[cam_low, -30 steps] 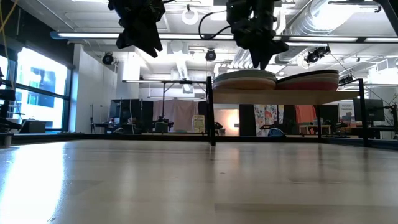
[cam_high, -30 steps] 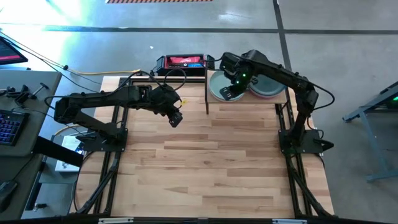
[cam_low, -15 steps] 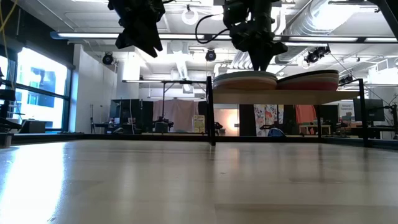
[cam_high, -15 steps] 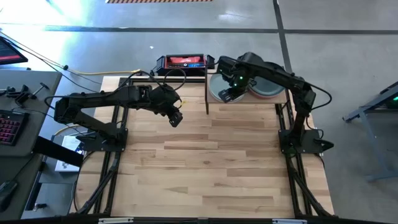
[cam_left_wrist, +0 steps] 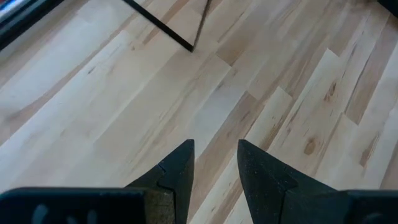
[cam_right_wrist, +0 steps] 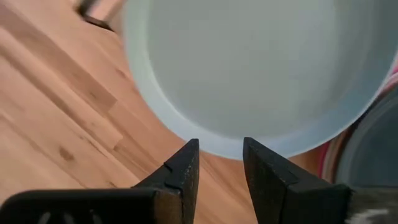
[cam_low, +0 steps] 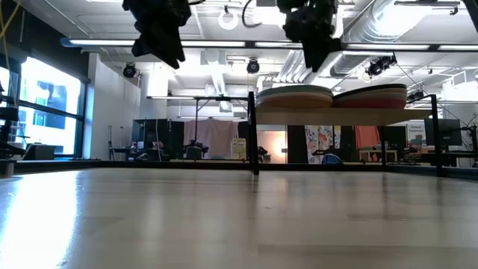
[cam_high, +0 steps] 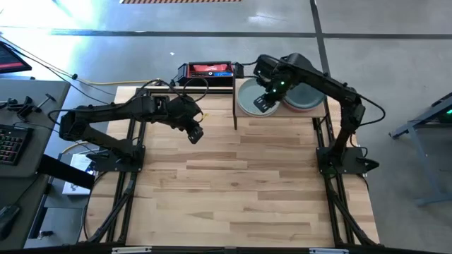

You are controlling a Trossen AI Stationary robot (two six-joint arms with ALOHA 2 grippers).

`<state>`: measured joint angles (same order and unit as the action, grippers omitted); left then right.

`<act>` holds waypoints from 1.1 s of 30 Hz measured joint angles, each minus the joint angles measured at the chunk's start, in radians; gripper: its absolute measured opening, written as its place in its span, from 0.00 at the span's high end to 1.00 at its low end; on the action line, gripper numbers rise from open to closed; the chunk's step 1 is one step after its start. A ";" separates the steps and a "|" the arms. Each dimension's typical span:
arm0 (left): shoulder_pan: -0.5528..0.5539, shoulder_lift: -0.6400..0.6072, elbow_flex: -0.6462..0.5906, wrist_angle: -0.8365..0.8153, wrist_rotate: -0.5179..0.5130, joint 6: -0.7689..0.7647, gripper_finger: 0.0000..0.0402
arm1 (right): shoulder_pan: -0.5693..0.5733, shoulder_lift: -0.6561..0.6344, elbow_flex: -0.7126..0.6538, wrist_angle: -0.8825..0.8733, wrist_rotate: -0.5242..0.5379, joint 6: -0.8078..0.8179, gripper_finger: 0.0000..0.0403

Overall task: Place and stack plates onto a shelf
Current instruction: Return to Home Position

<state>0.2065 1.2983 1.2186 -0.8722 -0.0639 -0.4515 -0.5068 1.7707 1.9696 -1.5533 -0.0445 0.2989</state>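
Two stacks of plates rest on the light wood shelf (cam_high: 277, 115) at the table's far right. The left stack (cam_high: 247, 97) has a white-grey plate on top (cam_right_wrist: 249, 62). The right stack (cam_high: 305, 99) has a grey plate on top, with pink rims showing under it. In the low view both stacks (cam_low: 293, 96) (cam_low: 371, 96) sit on the raised panel (cam_low: 328, 116). My right gripper (cam_high: 261, 104) hangs above the near rim of the left stack, narrowly open and empty (cam_right_wrist: 221, 163). My left gripper (cam_high: 195, 134) hovers over bare table left of the shelf, narrowly open and empty (cam_left_wrist: 216, 163).
A black-and-red box (cam_high: 206, 70) stands at the far edge, left of the shelf. The shelf's black post (cam_high: 234, 106) stands between the two grippers. The plank tabletop (cam_high: 240, 183) stretches toward the near edge. A desk with a keyboard (cam_high: 10, 144) is beyond the left edge.
My right gripper has gone up from just above the left stack's top plate and stands clear over it. My left gripper has shifted a little toward the table's left edge. The plates have stayed where they were.
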 joint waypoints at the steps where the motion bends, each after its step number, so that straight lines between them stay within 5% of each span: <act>1: 0.006 -0.009 0.000 -0.006 0.000 0.000 0.72 | 0.003 -0.008 0.013 0.001 -0.003 -0.018 0.74; 12: 0.022 -0.206 -0.013 -0.049 -0.088 0.042 0.72 | 0.050 -0.237 -0.005 0.263 -0.086 -0.235 0.74; 22: 0.022 -0.523 -0.286 0.269 -0.166 0.038 0.72 | 0.121 -0.647 -0.582 0.804 -0.156 -0.204 0.74; 33: 0.022 -0.767 -0.680 0.694 -0.103 0.169 0.72 | 0.131 -0.926 -1.103 1.121 -0.164 -0.137 0.74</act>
<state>0.2283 0.5312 0.5388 -0.1784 -0.1669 -0.2824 -0.3760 0.8452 0.8662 -0.4322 -0.2084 0.1623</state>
